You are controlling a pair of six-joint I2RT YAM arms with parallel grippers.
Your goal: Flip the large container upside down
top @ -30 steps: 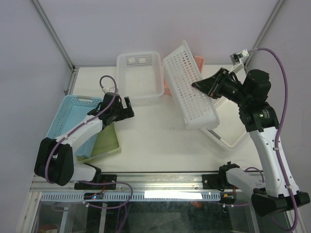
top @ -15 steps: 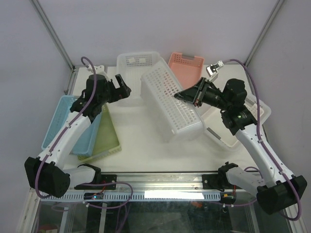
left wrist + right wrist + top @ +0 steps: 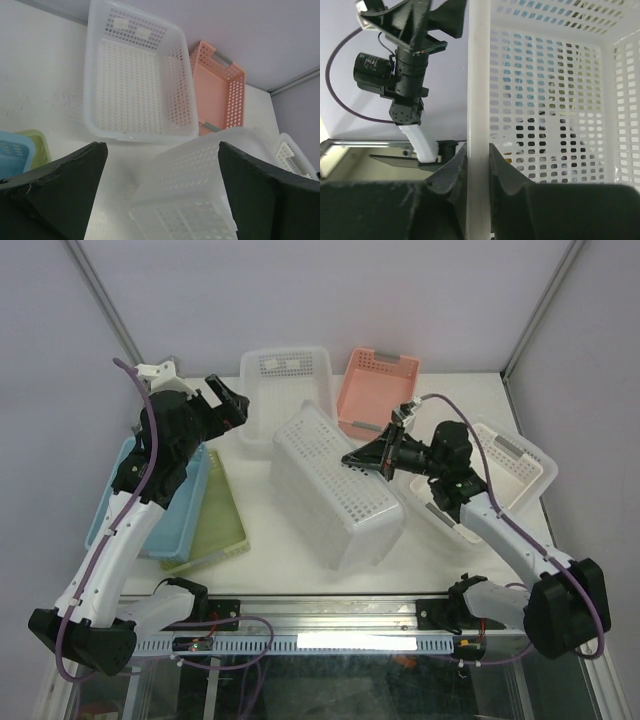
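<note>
The large container (image 3: 330, 490), a white perforated basket, is held on its side over mid-table with its base turned to the left and its right side still lifted. My right gripper (image 3: 352, 458) is shut on its rim; in the right wrist view the rim (image 3: 479, 90) runs straight between the two fingertips (image 3: 454, 167) of that gripper (image 3: 479, 165). My left gripper (image 3: 226, 400) hangs open above the back left of the table, apart from the container. In the left wrist view the container (image 3: 200, 185) sits below and between the spread fingers (image 3: 60, 190) of the gripper (image 3: 160, 200).
A white basket (image 3: 262, 390) and a pink basket (image 3: 352, 400) stand at the back. Another white basket (image 3: 528, 472) is at the right, under the right arm. A blue basket (image 3: 120, 510) and a green tray (image 3: 220, 530) sit at the left.
My right gripper swung the container from standing on edge at the right over to mid-table, still on its side. The left arm rose from beside the blue basket to the back left.
</note>
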